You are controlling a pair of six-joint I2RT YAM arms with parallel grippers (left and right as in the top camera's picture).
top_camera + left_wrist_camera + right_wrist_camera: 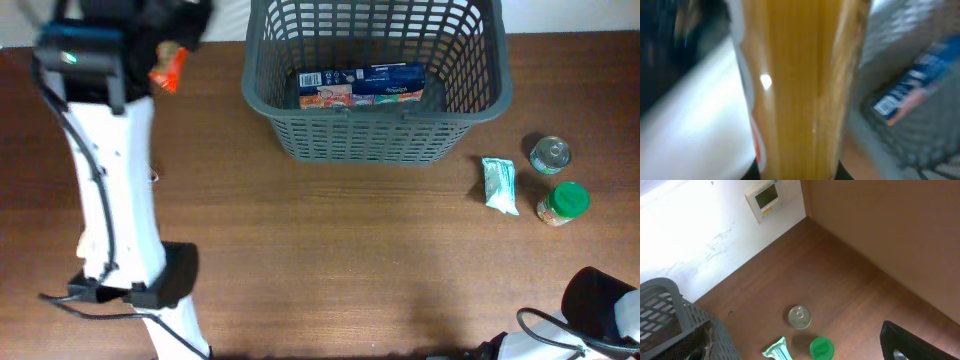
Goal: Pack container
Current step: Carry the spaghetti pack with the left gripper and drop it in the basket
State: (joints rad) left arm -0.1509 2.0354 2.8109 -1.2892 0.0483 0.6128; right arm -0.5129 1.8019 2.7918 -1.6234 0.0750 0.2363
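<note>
Left tool: The left tool (158, 40) is up at the far left of the surface. It is closed on a long see-through plastic pack of thin yellow sticks (800, 90), which looks like spaghetti.
How I know: The pack fills the middle of the left wrist view. That view is blurry, so I can hardly see the tips themselves.
Why held that way: The pack sticks straight out from the tool. I think that lets the long pack slide down into the basket end first.
Basket: The big dark grey plastic basket with slotted walls (375, 140) sits at the far middle of the brown wooden surface (330, 260). It is just to the right of the left tool.
Inside the basket: A flat blue and orange cardboard box (362, 85) lies on the bottom, close to the near wall. There is lots of room behind it for the pack.
Waiting on the right: A small silver tin can (550, 155), a little jar with a green lid (563, 202) and a pale green and white soft packet (499, 185) sit close together. They are outside the basket, near its right side, where the other arm can get them.
Right tool: The right tool (897, 342) is low at the near right corner, well away from everything. Only a dark bit of it shows, so I cannot tell if it is wide or narrow.
How far along: One thing is packed, one is in the air, and the three on the right are not yet picked up.
</note>
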